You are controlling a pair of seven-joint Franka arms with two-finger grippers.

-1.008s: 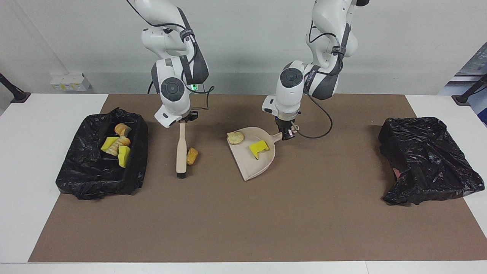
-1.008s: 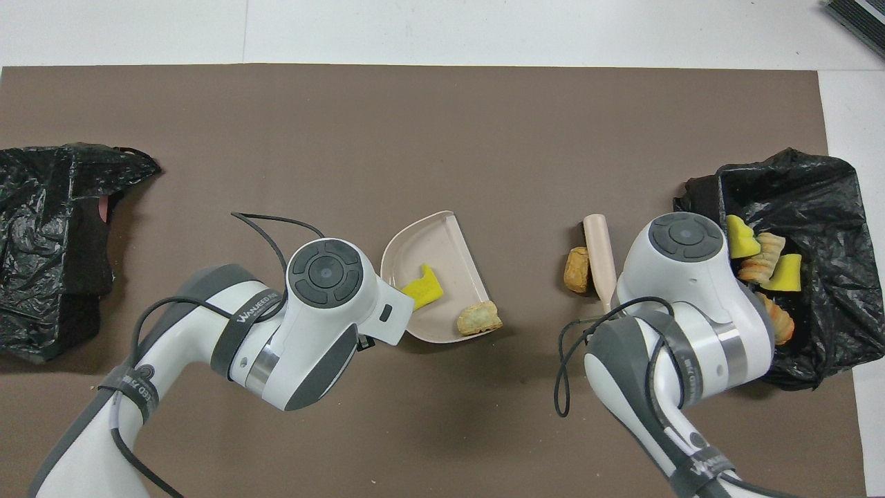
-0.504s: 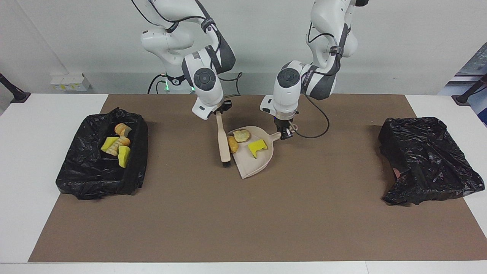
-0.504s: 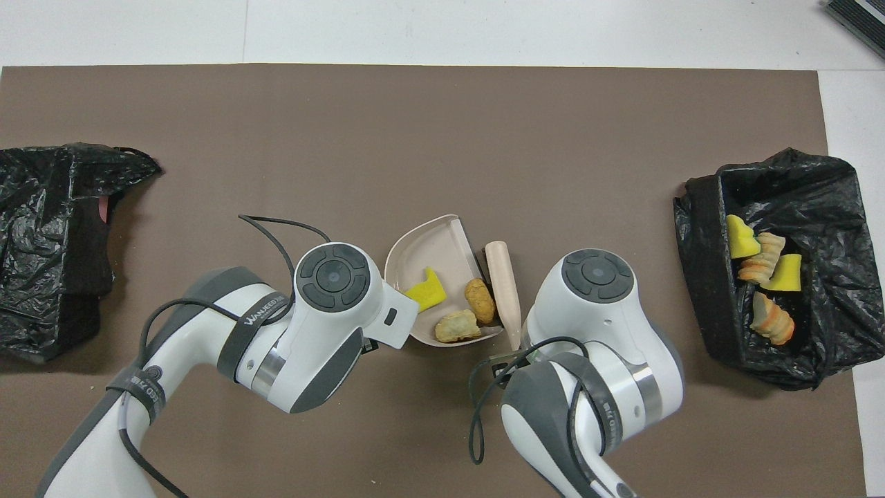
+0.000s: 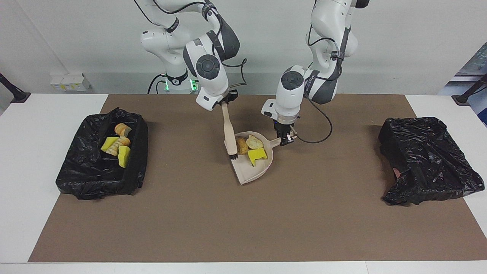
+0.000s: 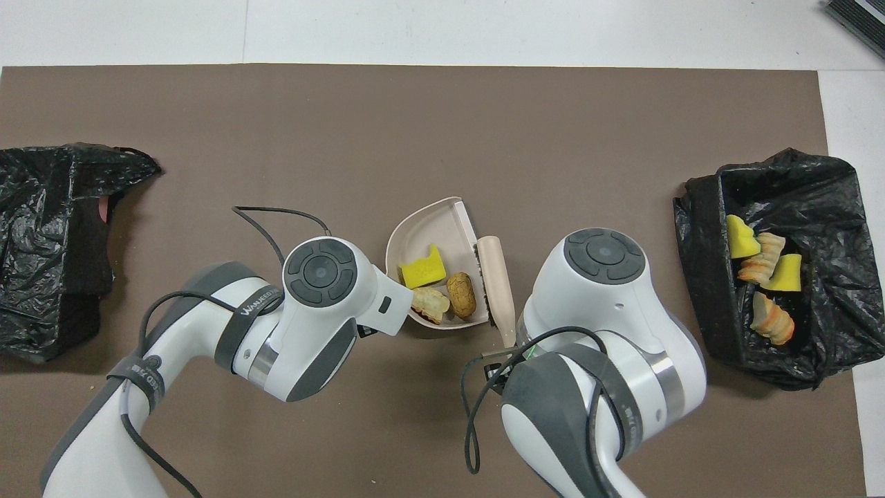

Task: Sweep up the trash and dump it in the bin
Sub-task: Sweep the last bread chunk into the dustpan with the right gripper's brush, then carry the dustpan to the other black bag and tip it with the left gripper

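Note:
The beige dustpan point(image 5: 251, 171) point(image 6: 429, 225) lies mid-table with a yellow sponge chunk point(image 5: 257, 154) point(image 6: 423, 268) and two bread pieces point(image 5: 242, 145) point(image 5: 254, 142) point(image 6: 461, 294) in it. My left gripper point(image 5: 286, 137) is shut on the dustpan's handle. My right gripper point(image 5: 225, 105) is shut on the handle of the beige brush point(image 5: 229, 131) point(image 6: 498, 277), whose black bristles stand at the pan's open edge beside the bread. The black-lined bin point(image 5: 95, 175) point(image 6: 698, 277) at the right arm's end holds several more trash scraps point(image 5: 118, 146) point(image 6: 757, 263). In the overhead view both grippers are hidden under the arms.
A crumpled black bag point(image 5: 426, 160) point(image 6: 48, 242) sits at the left arm's end of the table. A brown mat point(image 5: 243, 228) covers the table between the two black bags.
My right gripper carried the brush from beside the bin to the dustpan, sweeping the loose bread piece into the pan. The pan turned slightly and its scraps bunched together.

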